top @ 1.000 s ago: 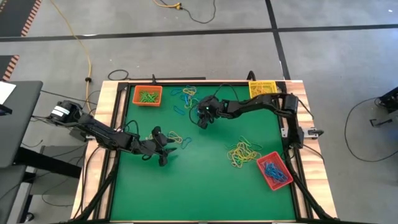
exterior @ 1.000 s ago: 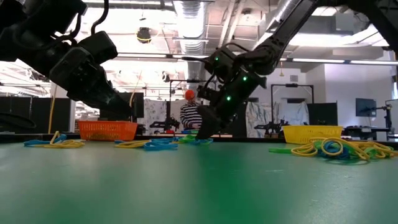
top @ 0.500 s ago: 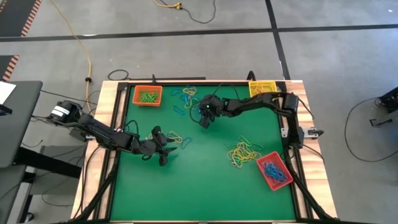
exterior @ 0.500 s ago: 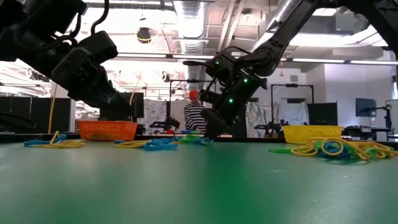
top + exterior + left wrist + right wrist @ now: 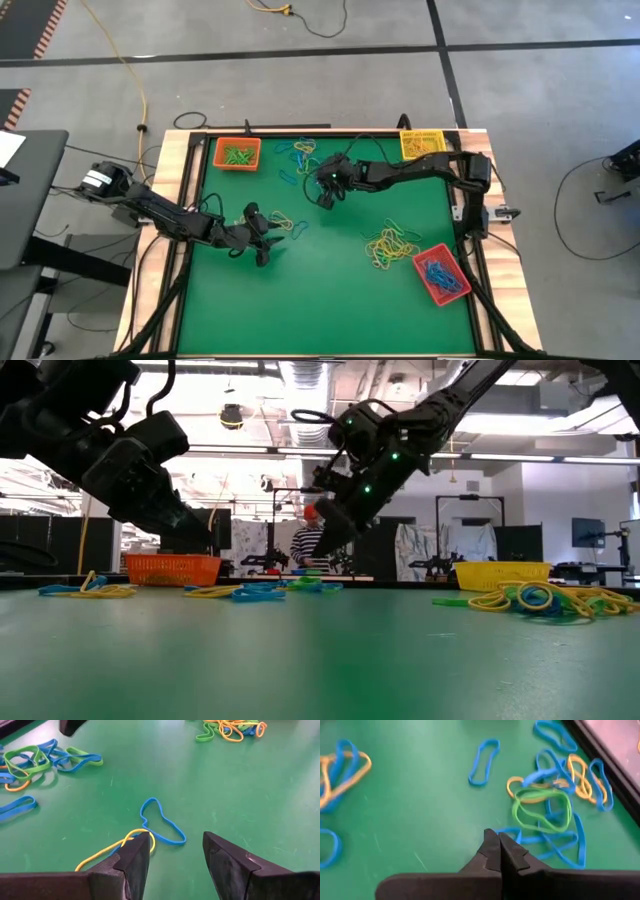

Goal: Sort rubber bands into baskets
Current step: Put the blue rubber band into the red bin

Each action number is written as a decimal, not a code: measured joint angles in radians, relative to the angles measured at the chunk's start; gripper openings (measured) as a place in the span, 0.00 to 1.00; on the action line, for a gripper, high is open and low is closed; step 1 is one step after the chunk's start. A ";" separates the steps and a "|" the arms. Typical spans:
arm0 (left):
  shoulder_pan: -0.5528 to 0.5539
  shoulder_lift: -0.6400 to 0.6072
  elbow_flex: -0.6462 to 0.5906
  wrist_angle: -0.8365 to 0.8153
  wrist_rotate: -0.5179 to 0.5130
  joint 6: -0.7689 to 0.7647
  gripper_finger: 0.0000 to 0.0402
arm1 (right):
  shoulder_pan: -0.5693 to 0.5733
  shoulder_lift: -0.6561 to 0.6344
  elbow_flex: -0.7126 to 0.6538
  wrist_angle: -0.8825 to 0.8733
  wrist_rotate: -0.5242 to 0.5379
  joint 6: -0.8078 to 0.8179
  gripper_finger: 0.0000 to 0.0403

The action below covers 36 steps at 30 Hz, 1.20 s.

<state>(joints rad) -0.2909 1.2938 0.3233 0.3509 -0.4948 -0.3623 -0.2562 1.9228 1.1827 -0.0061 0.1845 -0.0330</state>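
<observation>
Right pincer [image 5: 501,851], fingers together and seemingly empty, hangs over loose rubber bands [image 5: 297,160] just beside the orange basket [image 5: 237,154]; a fresh grasp looks needed, while left pincer [image 5: 176,851] waits apart.

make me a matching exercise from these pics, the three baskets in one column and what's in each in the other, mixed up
Column 1:
1. orange basket
2. yellow basket
3. red basket

Column 2:
a. holds blue rubber bands
b. holds green rubber bands
c. contents too hard to make out, it sits at the table's far right corner

Pairs: 1-b, 2-c, 3-a
</observation>
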 joint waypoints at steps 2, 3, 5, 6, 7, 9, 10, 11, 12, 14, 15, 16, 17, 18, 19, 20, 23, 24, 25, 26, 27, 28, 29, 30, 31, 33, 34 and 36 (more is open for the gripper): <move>0.000 0.000 0.000 0.002 -0.004 0.000 0.43 | -0.008 0.005 -0.001 -0.004 0.000 0.010 0.06; 0.000 0.000 0.000 0.002 -0.008 0.000 0.43 | -0.012 0.011 -0.001 0.002 -0.003 0.014 0.09; 0.000 0.000 0.000 0.006 -0.008 0.000 0.43 | -0.025 0.019 -0.001 -0.004 -0.026 0.028 0.17; 0.000 0.000 0.000 0.005 -0.008 0.000 0.43 | -0.031 0.034 -0.001 0.010 -0.037 0.032 0.21; 0.000 0.000 0.000 0.005 -0.008 0.000 0.43 | -0.035 0.043 -0.001 0.024 -0.043 0.033 0.25; 0.000 0.000 0.000 0.005 -0.008 -0.001 0.43 | -0.042 0.052 -0.005 0.010 -0.052 0.035 0.33; 0.000 0.000 0.000 0.005 -0.008 -0.004 0.43 | -0.042 0.064 -0.004 0.034 -0.052 0.034 0.37; 0.000 0.000 0.000 0.004 -0.008 -0.007 0.43 | -0.043 0.073 0.002 0.061 -0.057 0.036 0.41; 0.000 0.000 0.000 0.004 -0.008 -0.007 0.43 | -0.044 0.077 0.002 0.068 -0.064 0.036 0.44; 0.000 0.000 0.000 0.005 -0.009 -0.013 0.43 | -0.048 0.098 0.000 0.077 -0.077 0.035 0.49; 0.000 0.000 0.000 0.003 -0.009 -0.015 0.43 | -0.048 0.111 0.004 0.092 -0.081 0.036 0.50; 0.000 0.000 0.000 0.004 -0.009 -0.016 0.43 | -0.048 0.124 0.005 0.091 -0.080 0.035 0.51; 0.000 0.000 0.000 0.005 -0.009 -0.017 0.43 | -0.048 0.139 0.005 0.082 -0.080 0.035 0.52; 0.000 0.000 0.000 0.004 -0.009 -0.017 0.43 | -0.048 0.151 0.014 0.081 -0.079 0.035 0.51; 0.000 0.000 0.000 0.003 -0.009 -0.018 0.43 | -0.048 0.158 0.025 0.074 -0.079 0.035 0.50; 0.000 0.000 0.000 0.003 -0.009 -0.018 0.43 | -0.048 0.168 0.035 0.058 -0.078 0.036 0.48; 0.000 0.000 0.000 0.004 -0.009 -0.020 0.43 | -0.047 0.184 0.059 0.019 -0.047 0.026 0.34; 0.000 0.000 0.000 0.004 -0.009 -0.022 0.43 | -0.044 0.181 0.062 0.012 -0.037 0.018 0.27; 0.000 0.000 0.000 0.004 -0.009 -0.025 0.43 | -0.040 0.178 0.063 0.011 -0.027 0.003 0.19; 0.000 0.000 0.000 0.002 -0.009 -0.026 0.43 | -0.036 0.170 0.063 0.009 -0.021 -0.014 0.11; 0.000 0.000 0.000 0.002 -0.009 -0.026 0.43 | -0.032 0.158 0.063 0.001 -0.021 -0.032 0.06; 0.000 0.000 0.000 0.002 -0.008 -0.026 0.43 | -0.026 0.144 0.061 -0.010 -0.022 -0.045 0.05; 0.000 0.000 0.000 0.000 -0.008 -0.027 0.43 | -0.020 0.128 0.059 -0.019 -0.023 -0.047 0.05; 0.000 0.000 0.000 -0.002 -0.008 -0.027 0.43 | -0.016 0.108 0.059 -0.024 -0.025 -0.047 0.05; 0.000 0.000 0.000 -0.002 -0.008 -0.027 0.43 | -0.012 0.084 0.059 -0.032 -0.026 -0.047 0.05; 0.000 0.000 0.000 -0.002 -0.008 -0.027 0.43 | -0.003 0.031 0.061 -0.059 -0.030 -0.048 0.04; 0.000 0.000 0.000 -0.002 -0.008 -0.027 0.43 | -0.001 0.007 0.061 -0.078 -0.030 -0.051 0.04; 0.000 0.000 0.000 -0.002 -0.008 -0.027 0.43 | 0.005 -0.039 0.061 -0.120 -0.030 -0.054 0.04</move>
<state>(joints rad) -0.2909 1.2938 0.3233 0.3492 -0.5026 -0.3892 -0.2513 1.8837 1.2438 -0.1258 0.1545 -0.0872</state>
